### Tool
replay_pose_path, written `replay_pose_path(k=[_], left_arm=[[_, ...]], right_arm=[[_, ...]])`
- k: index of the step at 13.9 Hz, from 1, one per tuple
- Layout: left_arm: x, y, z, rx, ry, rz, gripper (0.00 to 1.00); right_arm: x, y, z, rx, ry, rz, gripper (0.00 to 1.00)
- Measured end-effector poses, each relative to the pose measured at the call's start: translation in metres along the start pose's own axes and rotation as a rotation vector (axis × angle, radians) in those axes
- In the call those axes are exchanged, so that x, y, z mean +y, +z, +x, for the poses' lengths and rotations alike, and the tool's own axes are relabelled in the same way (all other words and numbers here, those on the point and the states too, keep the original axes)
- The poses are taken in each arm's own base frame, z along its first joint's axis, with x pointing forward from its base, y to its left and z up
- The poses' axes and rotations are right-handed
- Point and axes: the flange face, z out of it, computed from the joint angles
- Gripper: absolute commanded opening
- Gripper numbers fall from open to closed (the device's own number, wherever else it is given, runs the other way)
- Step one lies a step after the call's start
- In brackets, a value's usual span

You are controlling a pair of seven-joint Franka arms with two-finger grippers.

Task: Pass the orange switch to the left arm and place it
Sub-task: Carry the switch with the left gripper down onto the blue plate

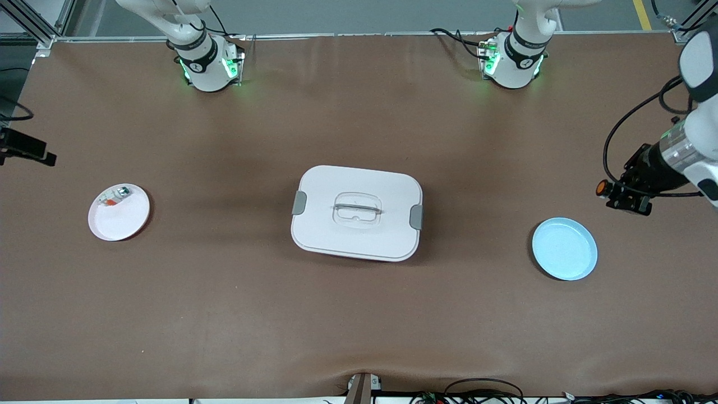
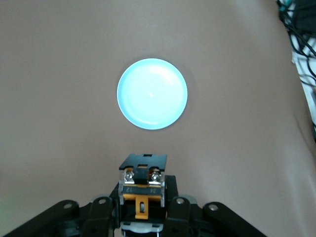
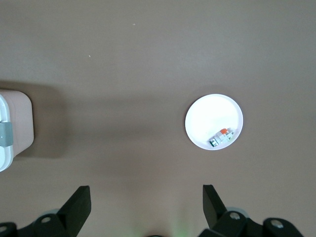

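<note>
Orange-ended and pinched in the left claw, the orange switch is hanging over bare table beside the blue plate, so lowering gently over the plate's middle is advisable, while the right claw, spread, is waiting over the table near the white plate.

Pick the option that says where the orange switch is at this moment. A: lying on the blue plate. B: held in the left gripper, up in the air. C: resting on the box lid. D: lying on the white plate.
B: the left gripper is shut on the orange switch above the table near the blue plate, which is bare; the white plate holds only a small white part.
</note>
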Motion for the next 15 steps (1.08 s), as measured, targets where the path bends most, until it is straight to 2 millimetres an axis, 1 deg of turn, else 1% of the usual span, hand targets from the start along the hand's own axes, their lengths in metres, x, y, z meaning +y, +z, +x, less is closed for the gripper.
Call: replay_pose_path(k=[1, 3, 5, 7, 9, 11, 13, 15], left_arm=[[-0.002, 0.015, 0.007, 0.0, -0.023, 0.0, 0.0], [-0.008, 0.04, 0.02, -0.003, -0.051, 0.005, 0.0], [-0.014, 0.06, 0.034, -0.002, -0.076, 0.001, 0.0], [-0.016, 0.083, 0.041, -0.002, -0.089, -0.005, 0.0], [-0.012, 0.113, 0.048, -0.007, -0.115, -0.001, 0.0], [-0.004, 0.147, 0.051, -0.012, -0.146, 0.0, 0.0], [0.004, 0.18, 0.053, -0.017, -0.156, -0.002, 0.0], [0.009, 0.207, 0.055, -0.02, -0.159, -0.004, 0.0]], right_arm=[[-0.006, 0.0, -0.007, 0.004, -0.01, -0.004, 1.0], [-0.011, 0.0, -0.017, 0.004, -0.015, -0.005, 1.0], [-0.012, -0.001, -0.023, 0.003, 0.007, -0.005, 1.0], [-0.009, -0.003, -0.025, 0.005, 0.028, -0.006, 1.0], [-0.002, -0.004, -0.026, 0.008, 0.043, -0.006, 1.0], [0.004, -0.005, -0.026, 0.012, 0.055, -0.006, 1.0], [0.005, -0.006, -0.026, 0.022, 0.057, -0.006, 1.0], [0.005, -0.007, -0.026, 0.027, 0.056, -0.007, 1.0]])
